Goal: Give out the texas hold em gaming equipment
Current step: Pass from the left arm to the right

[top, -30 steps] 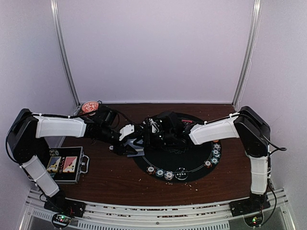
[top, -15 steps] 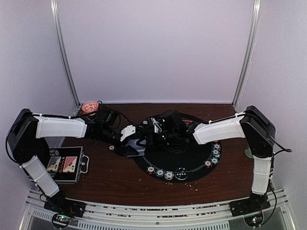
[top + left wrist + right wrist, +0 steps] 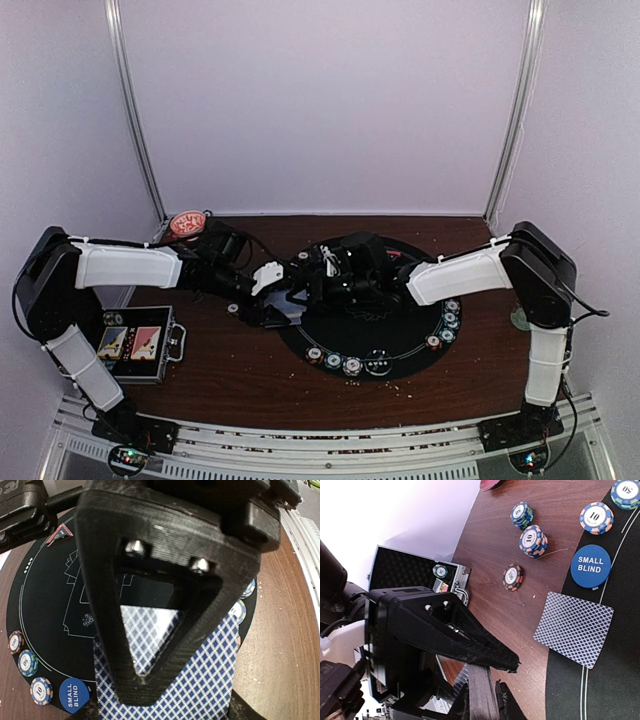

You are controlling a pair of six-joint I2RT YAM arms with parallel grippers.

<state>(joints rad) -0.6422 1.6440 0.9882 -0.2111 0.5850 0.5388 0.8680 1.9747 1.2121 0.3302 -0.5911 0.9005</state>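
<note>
Dealing: right fingers (image 3: 461, 705) clamp the blue-checked paper card deck (image 3: 200, 680); left fingers' hold on it cannot be told. Next, draw one card onto the round black mat (image 3: 45, 605).

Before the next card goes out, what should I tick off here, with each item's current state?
1. Left gripper gripping the card deck: cannot tell, finger over its patterned back.
2. Right gripper open or shut: nearly shut.
3. Clearance between the grippers: cannot tell, they overlap in the top view.
4. Dealt card face-down: ok, but it straddles the mat edge.
5. SMALL BLIND button on the mat: ok.
</note>
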